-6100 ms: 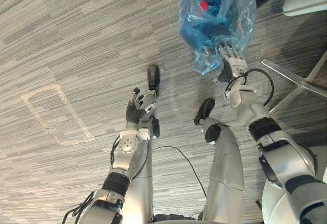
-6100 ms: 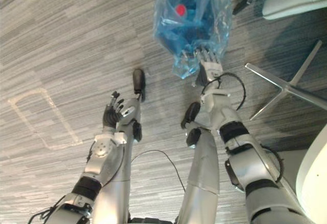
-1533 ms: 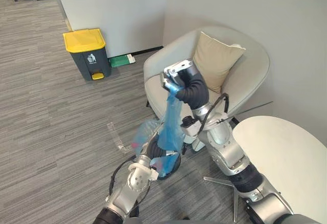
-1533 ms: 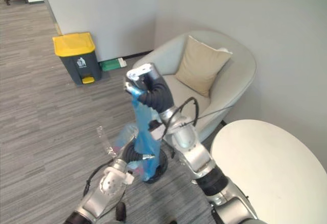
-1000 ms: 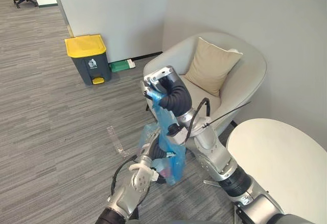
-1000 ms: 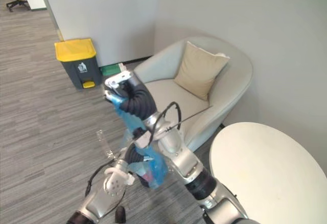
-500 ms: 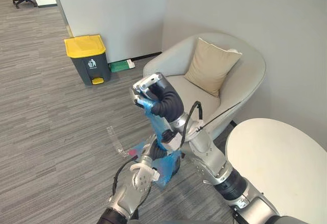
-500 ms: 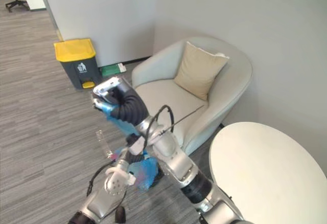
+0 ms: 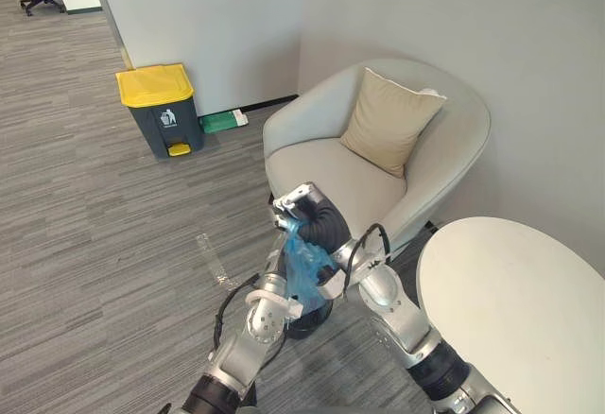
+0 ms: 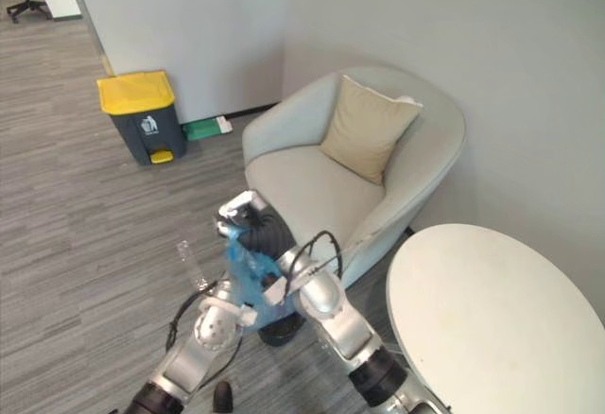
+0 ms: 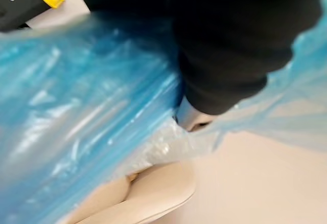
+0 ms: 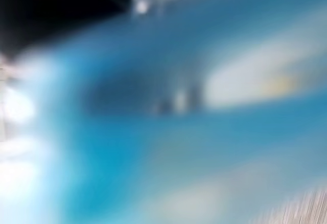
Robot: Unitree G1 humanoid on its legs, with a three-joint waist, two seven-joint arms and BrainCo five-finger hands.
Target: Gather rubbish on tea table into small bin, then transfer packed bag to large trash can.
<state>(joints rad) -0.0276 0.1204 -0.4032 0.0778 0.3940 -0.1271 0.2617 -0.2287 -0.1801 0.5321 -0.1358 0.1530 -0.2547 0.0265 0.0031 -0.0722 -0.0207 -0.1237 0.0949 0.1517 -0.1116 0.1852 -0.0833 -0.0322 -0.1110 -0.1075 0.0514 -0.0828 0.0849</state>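
Down comes the right hand (image 9: 301, 208): half a second ago it held the bag's neck up high in front of the armchair, and now it sits lower and nearer the robot, about level with the seat front. Its fingers are clenched round the gathered neck of the blue bag (image 9: 304, 267). The bag hangs straight below, its bottom just over a dark round thing on the floor (image 9: 312, 318), which I take for the small bin. The left hand (image 9: 273, 280) presses against the bag's side lower down. Its fingers are buried behind the plastic, so I cannot tell whether they grip.

To do this step well, I'd keep the neck pinched closed and the bag upright so nothing tips out. The left hand should only steady the belly, not squeeze it. The bottom should lift clear of the bin's rim before any turn, because thin plastic like this will swing and could snag. The yellow-lidded trash can (image 9: 161, 107) stands well apart, over by the wall, so there is a carry ahead.

From the head views you get the room's layout: the armchair (image 9: 444, 140) with its cushion (image 9: 389, 121) just behind the bag, and the round table (image 9: 510, 310) near the robot's right. The left wrist view adds crinkled blue plastic stretched against that hand's dark cover, with a corner of the can's yellow lid beyond. At the right wrist there is blue plastic pressed close, and of the room only a patch of floor in the lower right corner.
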